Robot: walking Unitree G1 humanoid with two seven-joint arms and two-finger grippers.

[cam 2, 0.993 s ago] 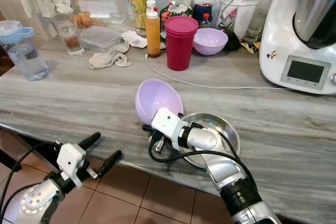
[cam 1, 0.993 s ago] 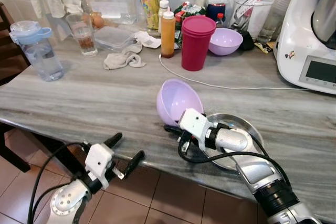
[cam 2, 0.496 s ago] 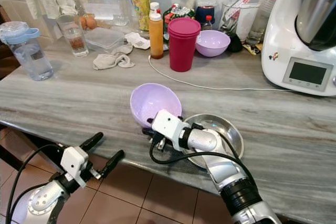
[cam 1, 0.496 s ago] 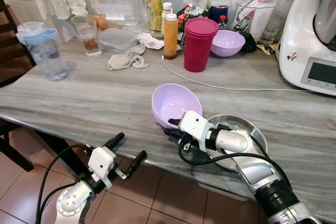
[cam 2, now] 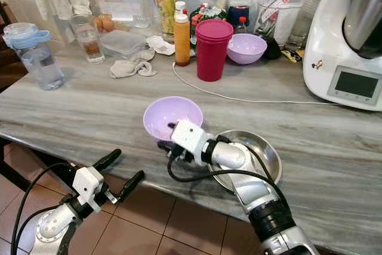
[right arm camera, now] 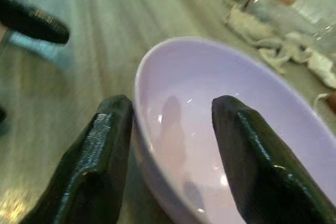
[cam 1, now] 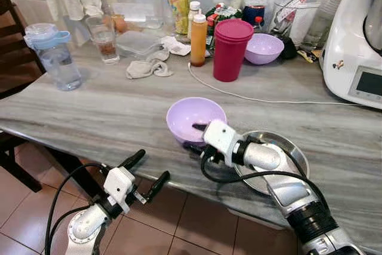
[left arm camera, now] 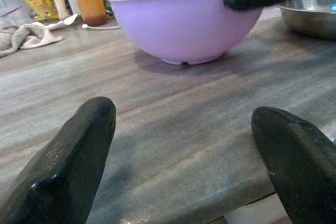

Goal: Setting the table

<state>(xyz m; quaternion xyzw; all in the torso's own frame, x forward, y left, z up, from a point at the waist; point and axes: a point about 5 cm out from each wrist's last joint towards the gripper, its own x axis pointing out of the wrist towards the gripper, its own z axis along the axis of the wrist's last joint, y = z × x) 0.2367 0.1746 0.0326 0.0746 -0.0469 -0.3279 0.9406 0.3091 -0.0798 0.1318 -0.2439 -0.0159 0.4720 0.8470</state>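
Our right gripper [cam 1: 194,136] is open around the purple bowl [cam 1: 195,118] rim on the worktop [cam 1: 101,108]. Our left gripper [cam 1: 146,172], at seven o'clock, is released. No writing is readable.

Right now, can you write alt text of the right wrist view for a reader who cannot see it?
Two black fingers straddle the near rim of a lilac bowl, one inside and one outside. The bowl stands on a grey streaked counter, with a crumpled cloth blurred behind.
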